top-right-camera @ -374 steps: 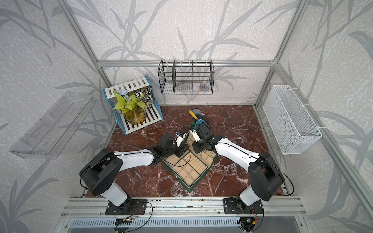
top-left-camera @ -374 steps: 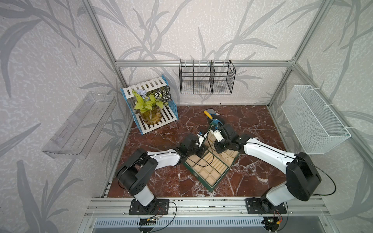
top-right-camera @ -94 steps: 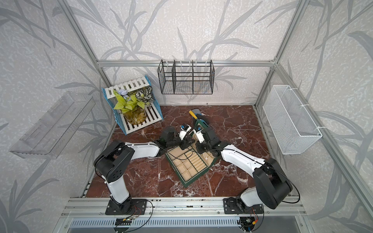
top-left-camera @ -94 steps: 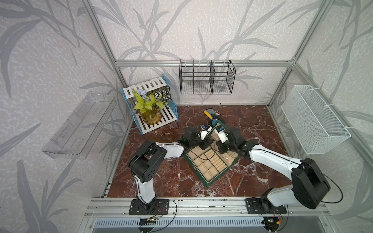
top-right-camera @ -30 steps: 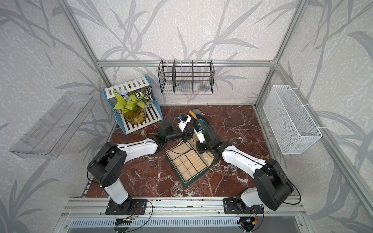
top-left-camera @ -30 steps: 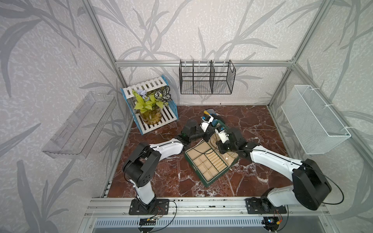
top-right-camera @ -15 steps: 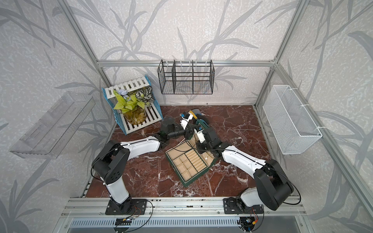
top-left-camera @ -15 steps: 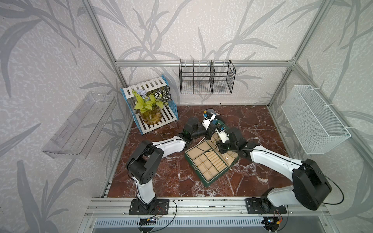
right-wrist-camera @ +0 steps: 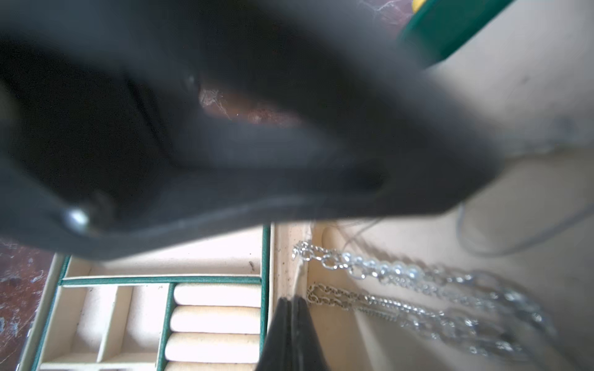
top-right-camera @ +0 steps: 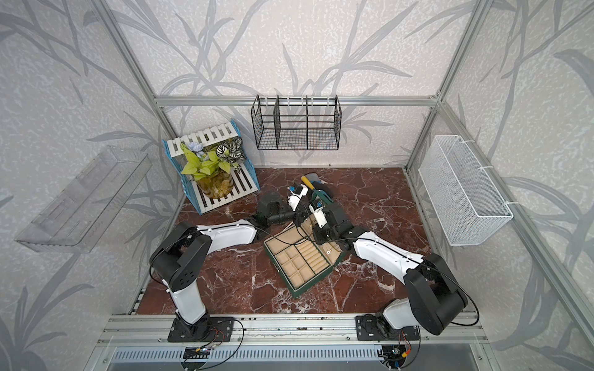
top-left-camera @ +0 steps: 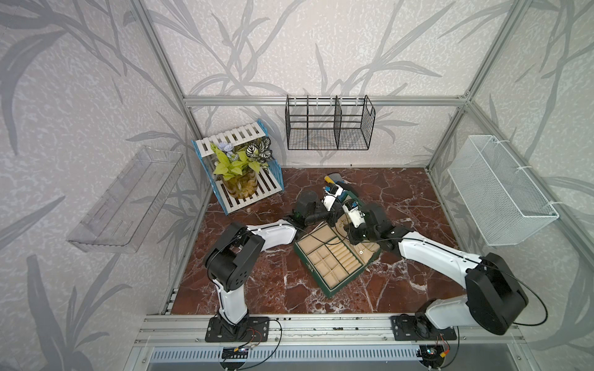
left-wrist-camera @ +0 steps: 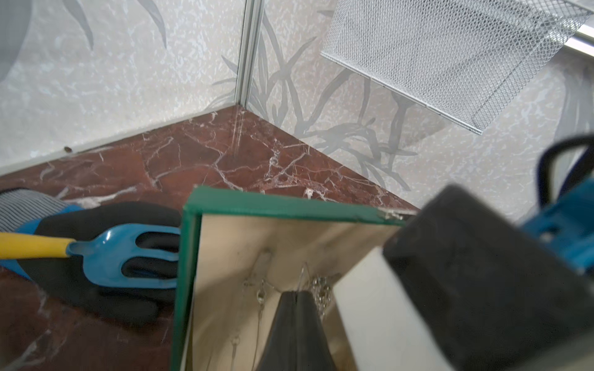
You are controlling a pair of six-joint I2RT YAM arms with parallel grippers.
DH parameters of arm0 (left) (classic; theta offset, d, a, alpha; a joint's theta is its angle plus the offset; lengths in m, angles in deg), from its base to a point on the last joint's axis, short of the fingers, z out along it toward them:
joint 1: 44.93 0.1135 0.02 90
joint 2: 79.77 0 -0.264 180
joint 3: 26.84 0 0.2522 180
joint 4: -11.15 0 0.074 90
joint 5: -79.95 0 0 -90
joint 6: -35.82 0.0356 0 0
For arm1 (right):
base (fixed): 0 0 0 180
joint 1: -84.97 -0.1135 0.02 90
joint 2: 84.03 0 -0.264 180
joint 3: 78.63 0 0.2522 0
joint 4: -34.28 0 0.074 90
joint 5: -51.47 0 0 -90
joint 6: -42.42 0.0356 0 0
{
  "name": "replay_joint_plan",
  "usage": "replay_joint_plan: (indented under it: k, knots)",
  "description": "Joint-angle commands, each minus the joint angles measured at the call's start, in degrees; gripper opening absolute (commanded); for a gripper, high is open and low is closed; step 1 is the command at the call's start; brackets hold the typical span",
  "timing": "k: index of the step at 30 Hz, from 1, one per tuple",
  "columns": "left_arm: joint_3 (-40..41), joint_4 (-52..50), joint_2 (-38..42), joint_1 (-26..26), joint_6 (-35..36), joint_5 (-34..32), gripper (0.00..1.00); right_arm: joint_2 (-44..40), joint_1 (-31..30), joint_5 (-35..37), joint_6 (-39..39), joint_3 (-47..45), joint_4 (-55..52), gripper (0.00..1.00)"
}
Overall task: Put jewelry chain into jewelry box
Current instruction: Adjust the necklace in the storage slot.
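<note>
Marble tabletop [top-left-camera: 401, 192], dark red w/ white veins, boxed in by walls w/ grey leaf print and an alu frame. Back wall: black wire rack [top-left-camera: 329, 123]. Right wall: white mesh basket [top-left-camera: 501, 196]. Left wall: clear plastic shelf [top-left-camera: 128, 199]. Back-left corner: blue/white slat stand [top-left-camera: 239, 167] w/ potted plant [top-left-camera: 239, 173].

Jewelry box [top-left-camera: 331, 257] sits mid-table, open, lid [left-wrist-camera: 289, 208] tilted up at its far side; cream lining, square compartments, ring rolls [right-wrist-camera: 215, 318]. Behind it a black/blue glove [left-wrist-camera: 96, 225] w/ a yellow-handled blue garden tool [left-wrist-camera: 128, 253] lying on top.

Silver jewelry chain [right-wrist-camera: 401, 273] hangs on the lid's inner lining, strands dangling, not in a compartment.

Left gripper [left-wrist-camera: 294, 297] is closed, tips at the lid lining next to the chain; a grip on it can't be confirmed. Right gripper [right-wrist-camera: 291, 302] is closed too, tips at the box edge just beside the chain ends, nothing visibly held.
</note>
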Motion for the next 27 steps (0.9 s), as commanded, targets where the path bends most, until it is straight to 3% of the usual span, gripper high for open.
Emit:
replay_joint_plan:
  k: [1, 13, 20, 27]
  knots:
    - [1.69, 1.0, 1.26, -0.32, 0.52, -0.19, 0.0, -0.71, 0.2, -2.78, 2.11, 0.39, 4.08, 0.0]
    - [2.86, -1.18, 0.5, -0.12, 1.22, -3.7, 0.0, -0.71, 0.28, -2.92, 2.15, 0.3, 4.2, 0.0]
    - [3.39, -1.5, 2.53, -0.11, 1.7, -5.66, 0.24, -0.7, 0.25, -3.04, 2.3, 0.32, 4.03, 0.0]
    - [5.19, -1.54, 6.14, -0.09, 2.31, -7.2, 0.35, -0.95, 0.29, -3.32, 2.4, 0.63, 3.62, 0.0]
